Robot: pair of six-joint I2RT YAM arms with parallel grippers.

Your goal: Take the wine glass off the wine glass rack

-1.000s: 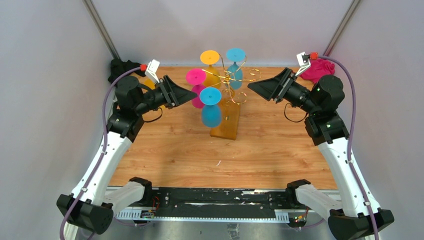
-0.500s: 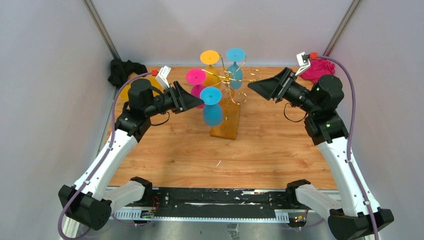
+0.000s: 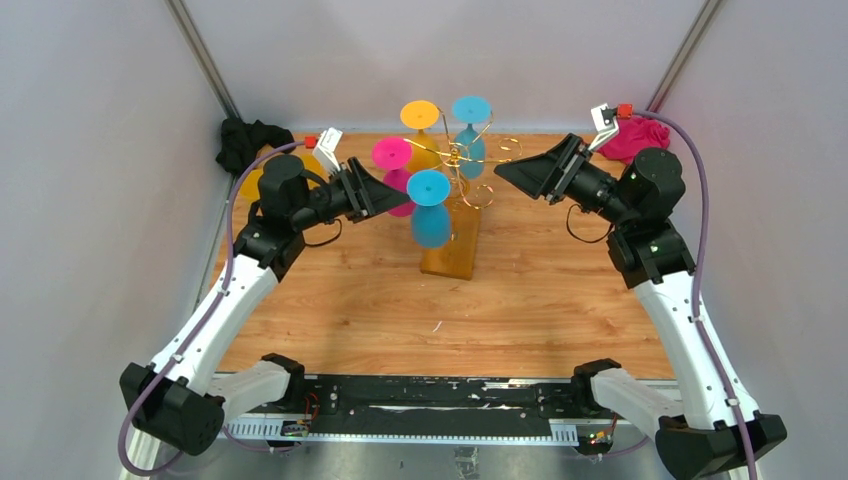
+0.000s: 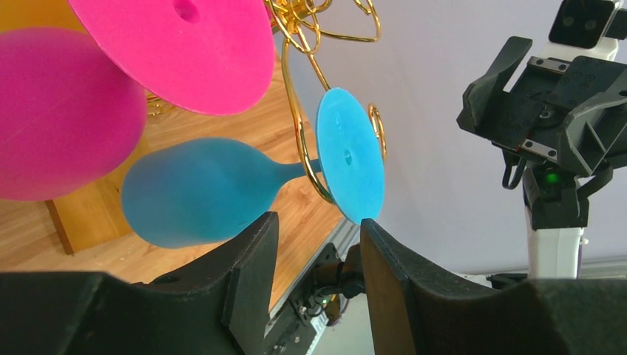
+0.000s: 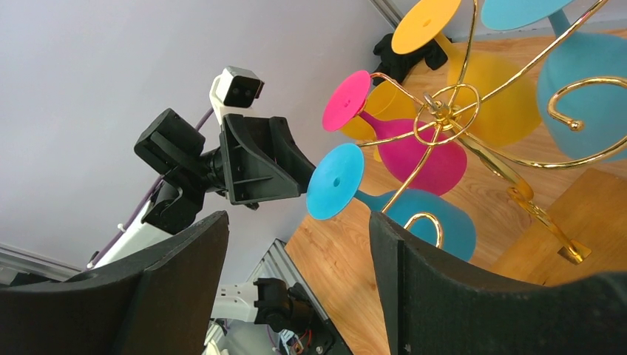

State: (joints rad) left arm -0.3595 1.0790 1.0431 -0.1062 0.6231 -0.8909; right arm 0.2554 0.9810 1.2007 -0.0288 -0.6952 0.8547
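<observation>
Your left end effector point(image 4: 316, 222) is half open, empty, beside the near blue wine glass point(image 3: 431, 222) on the wine glass rack point(image 3: 455, 262). Your right end effector point(image 3: 503, 172) is wide, empty.

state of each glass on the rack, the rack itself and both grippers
near blue wine glass, hanging foot-up, ungripped
pink wine glass, hanging foot-up
yellow wine glass, hanging foot-up
far blue wine glass, hanging foot-up
wine glass rack, upright, holding four glasses
left gripper, open, empty
right gripper, open, empty
</observation>
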